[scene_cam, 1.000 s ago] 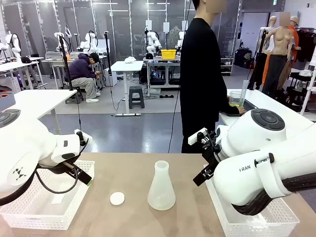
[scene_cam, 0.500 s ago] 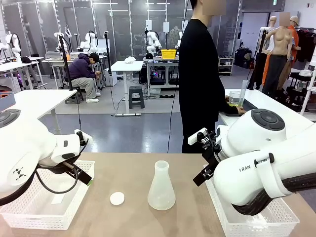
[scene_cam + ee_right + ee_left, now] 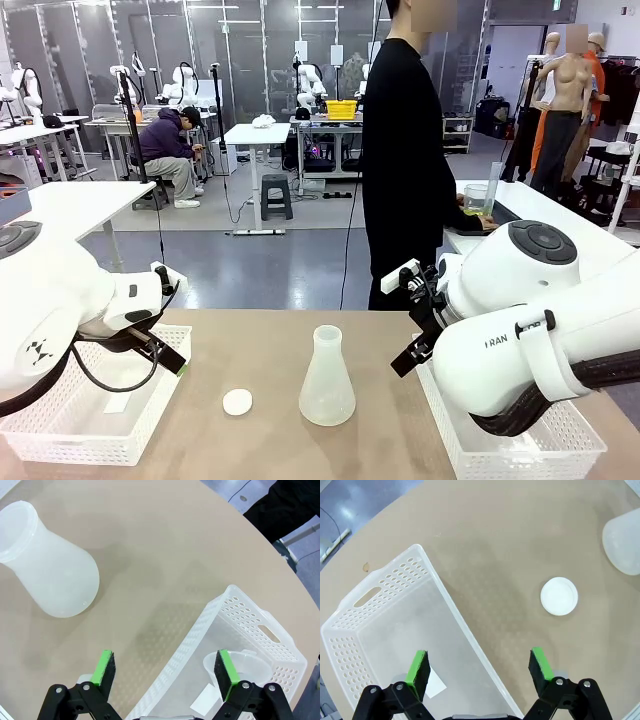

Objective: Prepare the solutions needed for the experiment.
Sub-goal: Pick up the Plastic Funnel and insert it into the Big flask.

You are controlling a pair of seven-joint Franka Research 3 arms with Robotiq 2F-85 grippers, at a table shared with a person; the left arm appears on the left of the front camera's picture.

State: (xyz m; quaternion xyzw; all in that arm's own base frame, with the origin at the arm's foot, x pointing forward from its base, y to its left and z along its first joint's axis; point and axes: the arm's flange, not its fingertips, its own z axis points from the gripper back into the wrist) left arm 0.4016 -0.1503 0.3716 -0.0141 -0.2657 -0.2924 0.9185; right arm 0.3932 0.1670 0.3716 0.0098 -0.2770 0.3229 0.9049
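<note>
A frosted whitish conical flask (image 3: 326, 385) stands upright at the table's middle, seemingly with nothing in it. It also sits at the left wrist view's right edge (image 3: 625, 540) and at the right wrist view's upper left (image 3: 50, 575). On the far table by the person's hand stands a clear beaker with a thin yellow-green layer, the solutions (image 3: 482, 209). My left gripper (image 3: 479, 664) hangs open across the right-hand rim of the left basket (image 3: 445, 600). My right gripper (image 3: 165, 667) hangs open over the edge of the right basket (image 3: 200, 625). Neither holds anything.
A small white round lid (image 3: 237, 402) lies on the table left of the flask, also (image 3: 559, 596). The right basket holds a clear funnel-like cup (image 3: 240, 667). A paper slip (image 3: 435, 685) lies in the left basket. A person in black (image 3: 405, 150) stands beyond the far edge.
</note>
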